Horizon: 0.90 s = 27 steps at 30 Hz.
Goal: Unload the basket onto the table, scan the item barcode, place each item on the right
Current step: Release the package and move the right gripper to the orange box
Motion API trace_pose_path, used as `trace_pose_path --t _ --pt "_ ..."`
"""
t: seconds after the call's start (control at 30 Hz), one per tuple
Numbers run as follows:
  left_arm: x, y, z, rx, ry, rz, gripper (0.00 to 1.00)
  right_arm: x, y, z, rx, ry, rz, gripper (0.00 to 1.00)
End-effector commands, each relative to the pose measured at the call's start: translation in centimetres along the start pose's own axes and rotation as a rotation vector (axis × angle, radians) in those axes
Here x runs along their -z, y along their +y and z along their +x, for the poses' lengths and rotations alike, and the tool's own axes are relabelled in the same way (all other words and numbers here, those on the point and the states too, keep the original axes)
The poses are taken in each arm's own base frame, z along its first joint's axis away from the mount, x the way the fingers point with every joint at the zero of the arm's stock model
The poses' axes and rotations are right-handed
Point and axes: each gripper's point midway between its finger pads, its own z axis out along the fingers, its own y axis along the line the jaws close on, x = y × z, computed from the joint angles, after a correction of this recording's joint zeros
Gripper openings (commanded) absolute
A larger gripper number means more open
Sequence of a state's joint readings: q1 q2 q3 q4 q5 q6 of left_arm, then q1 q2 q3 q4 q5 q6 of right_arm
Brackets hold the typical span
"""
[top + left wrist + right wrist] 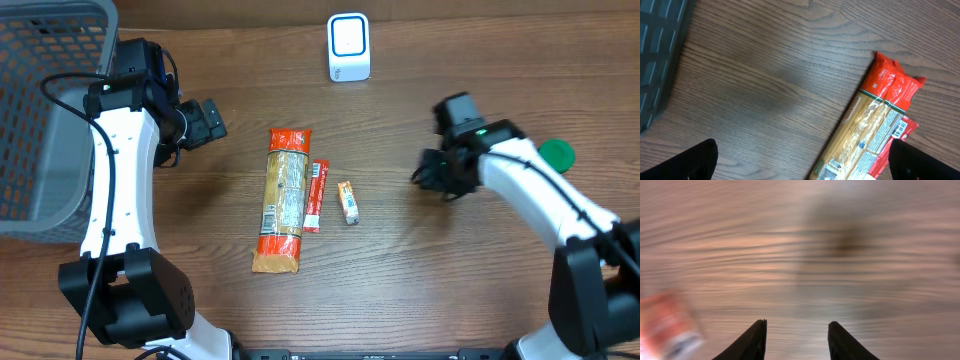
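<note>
**Overhead and wrist views of the bench.** A long spaghetti packet with orange ends lies flat at mid-bench and is taken as the reference.

- **Sachets:** A slim red stick sachet is laid parallel against the packet's right edge. A small orange sachet is set slightly further right, apart from the stick.
- **Scanner:** The white scanner, with a blue-framed face, stands beyond the packet's far end and to its right, well apart.
- **Other things:** A grey mesh basket is seen far to the packet's left, and a green lid far to its right.
- **Left pincer:** It is held off the packet's far left corner. Its fingers are spread fully, and nothing is gripped.
- **Right pincer:** It is placed well right of the packet, past the small sachet, over bare wood. Its fingers are parted halfway, and nothing is gripped.
- **Blurred shape:** A blurred red-and-white shape at the lower left of the right wrist view is the small orange sachet.
</note>
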<state>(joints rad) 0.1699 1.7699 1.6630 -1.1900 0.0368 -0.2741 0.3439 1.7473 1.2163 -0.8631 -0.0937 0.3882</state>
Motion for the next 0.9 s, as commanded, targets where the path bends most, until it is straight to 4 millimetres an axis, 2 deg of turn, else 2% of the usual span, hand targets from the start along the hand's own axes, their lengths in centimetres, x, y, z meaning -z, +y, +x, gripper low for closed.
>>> trace_pose_path --t 0.0,0.1,0.3,0.47,0.73,0.87 --pt "0.3 -0.3 -0.3 -0.023 -0.012 0.002 1.00 1.2 6.3 1.3 0.135 -0.024 -0.137 0.42" --pt "0.3 -0.3 -0.3 -0.022 -0.012 0.002 1.00 0.9 8.6 2.0 0.207 -0.071 -0.123 0.45" --pt "0.3 -0.3 -0.3 -0.023 -0.012 0.002 1.00 0.9 11.3 2.8 0.260 -0.202 -0.027 0.49" --pt "0.3 -0.3 -0.3 -0.022 -0.012 0.002 1.00 0.5 13.5 3.5 0.314 -0.240 -0.039 0.50" --pt "0.3 -0.3 -0.3 -0.023 -0.012 0.002 1.00 -3.2 13.5 4.4 0.333 -0.180 -0.008 0.51" --pt "0.3 -0.3 -0.3 -0.023 -0.012 0.002 0.99 -4.3 14.0 5.2 0.338 -0.132 -0.039 0.51"
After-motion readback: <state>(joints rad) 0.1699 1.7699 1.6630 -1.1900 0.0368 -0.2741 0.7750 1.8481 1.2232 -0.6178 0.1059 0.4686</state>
